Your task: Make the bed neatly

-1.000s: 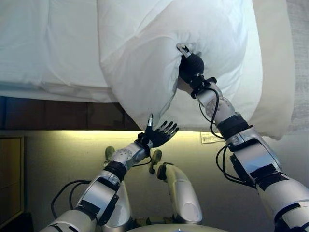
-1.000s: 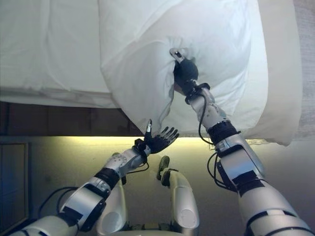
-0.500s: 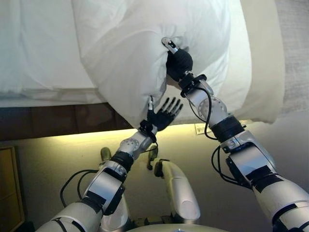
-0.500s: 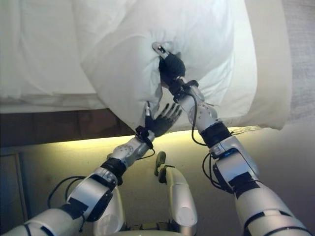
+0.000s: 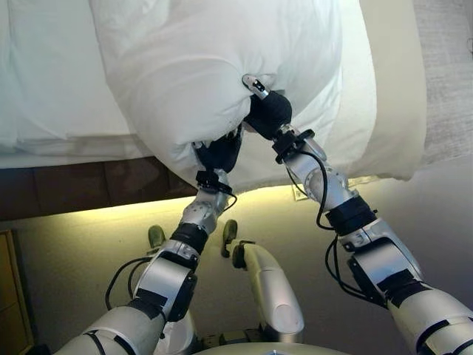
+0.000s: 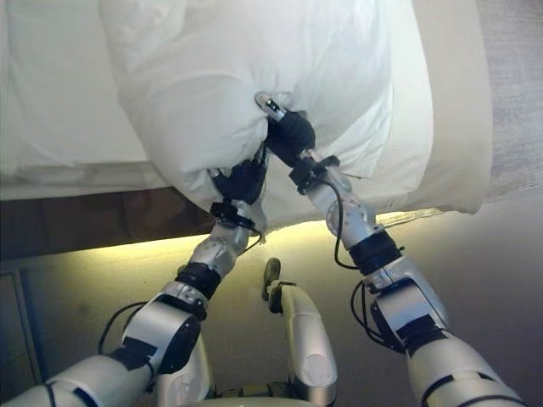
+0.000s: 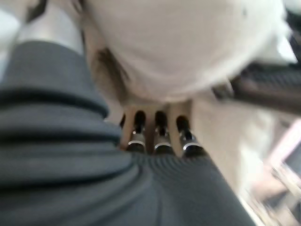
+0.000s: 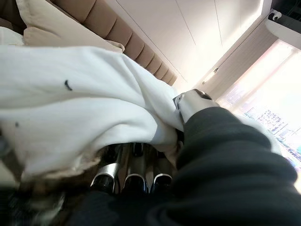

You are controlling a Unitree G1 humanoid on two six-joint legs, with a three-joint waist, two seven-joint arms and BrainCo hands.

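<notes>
Holding: I had part of the white duvet (image 5: 214, 74) raised over the bed's (image 5: 44, 89) near edge, toward the corner on my right.
Right robot hand: the right robot hand (image 5: 266, 111) was clenched on a bunched fold in the duvet; its wrist view showed the fingers (image 8: 136, 176) curled into the fabric.
Left robot hand: the left robot hand (image 5: 219, 151) was pushed up under the duvet's near edge; its fingers (image 7: 160, 127) ran into the cloth, and I could not tell whether they gripped it.
Bed: a white sheet (image 5: 52, 66) lay fairly smooth across the mattress, and a cream cover (image 5: 395, 96) hung over the edge on my right.
Progress: I judged the duvet not yet laid out.
Left: set the duvet down flat and squared, then tidy the edges.
</notes>
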